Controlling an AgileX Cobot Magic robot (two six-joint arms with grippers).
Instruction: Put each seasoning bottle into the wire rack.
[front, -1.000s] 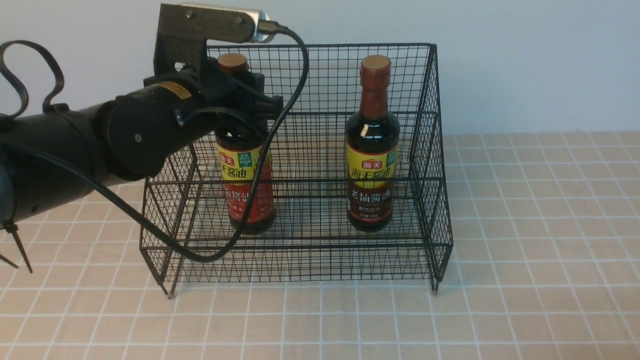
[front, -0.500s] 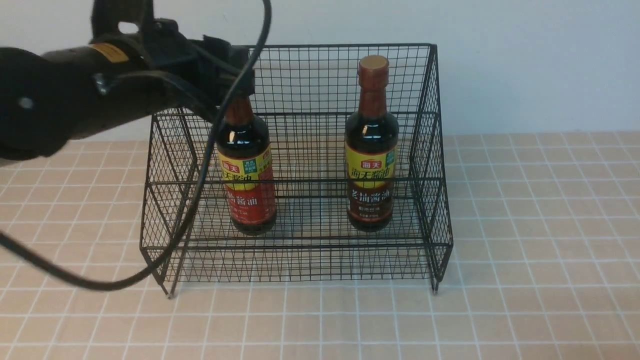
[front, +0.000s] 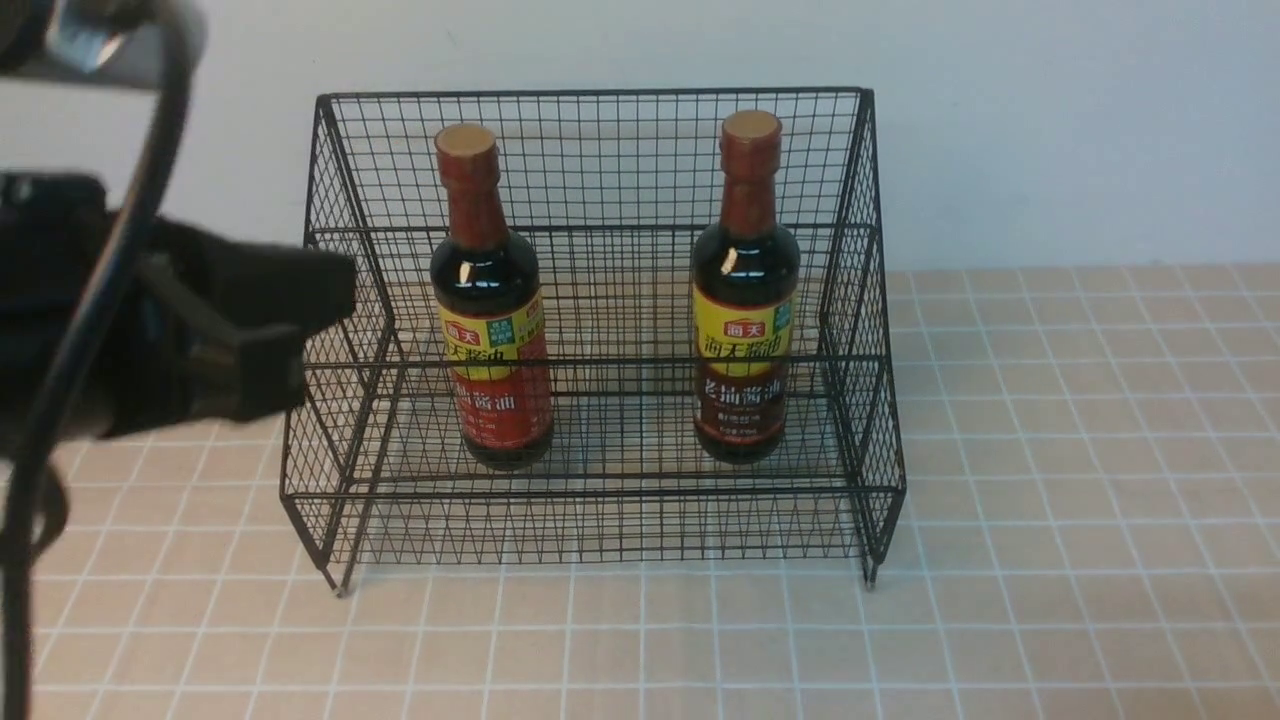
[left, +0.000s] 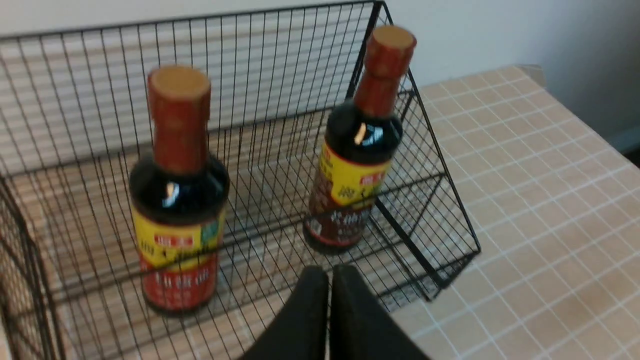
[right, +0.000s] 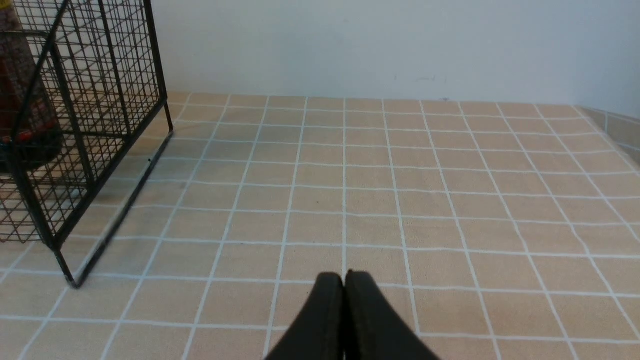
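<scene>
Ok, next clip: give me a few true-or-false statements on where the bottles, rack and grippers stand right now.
1. Both seasoning bottles stand upright inside the wire rack. True: the red-label bottle and the brown-label bottle are both upright.
2. The left gripper holds the red-label bottle. False: it is shut on nothing, outside the rack.
3. The right gripper is shut over bare tiles. True.
4. The two bottles touch each other. False: they stand well apart.
5. One bottle remains on the table. False: none outside the rack.
</scene>
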